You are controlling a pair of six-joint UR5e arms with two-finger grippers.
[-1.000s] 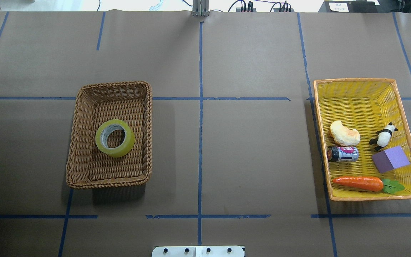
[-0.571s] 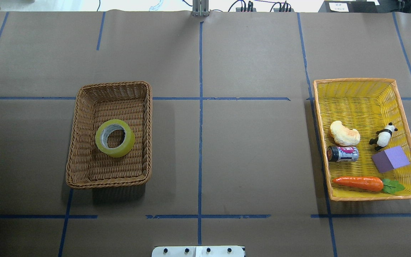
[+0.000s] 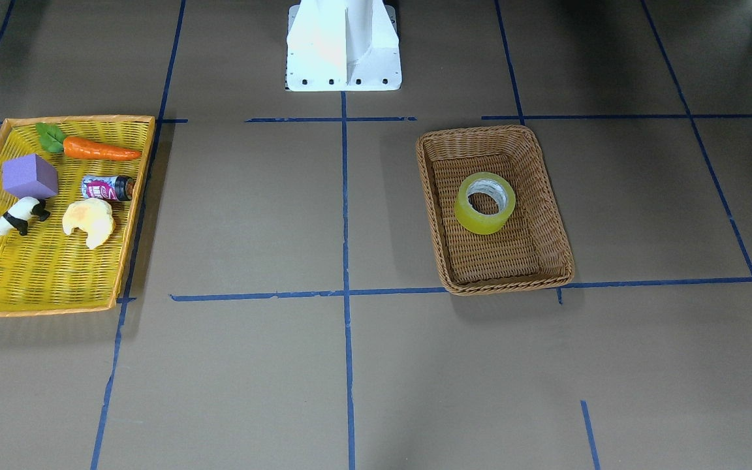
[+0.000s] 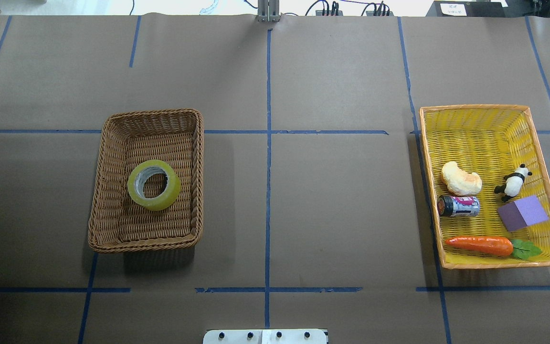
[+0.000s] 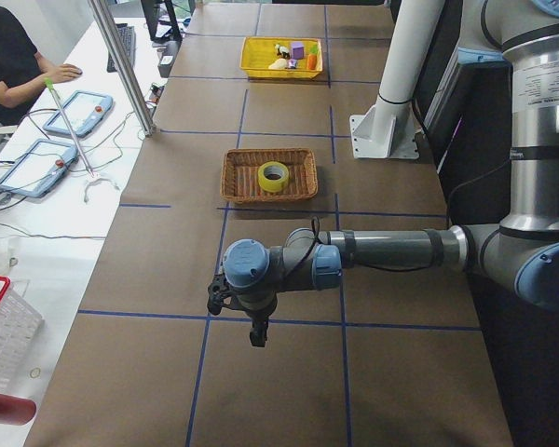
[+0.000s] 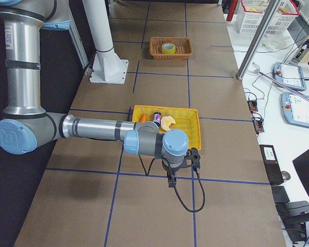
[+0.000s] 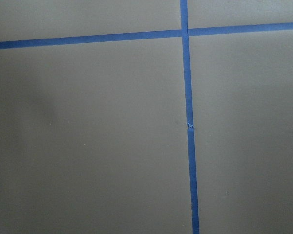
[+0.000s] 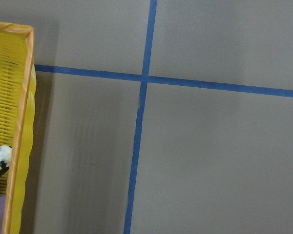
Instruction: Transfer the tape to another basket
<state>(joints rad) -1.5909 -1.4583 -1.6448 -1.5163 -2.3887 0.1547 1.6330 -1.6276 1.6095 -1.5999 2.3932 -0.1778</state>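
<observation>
The yellow-green tape roll [image 4: 154,185] lies flat in the brown wicker basket [image 4: 153,112] on the left half of the table. They also show in the front view, the tape [image 3: 485,203] inside the basket [image 3: 474,130]. Neither gripper shows in the overhead or front view. My left gripper [image 5: 253,328] hangs over bare table far out past the basket, seen only in the exterior left view. My right gripper [image 6: 171,177] hangs beyond the yellow tray, seen only in the exterior right view. Both are open.
A shallow yellow tray with an orange rim [image 4: 473,107] on the right holds a croissant toy [image 4: 461,178], a panda [image 4: 512,182], a small can [image 4: 459,206], a purple cube [image 4: 522,213] and a carrot [image 4: 479,244]. The robot's white base [image 3: 343,46] stands at the table's near edge.
</observation>
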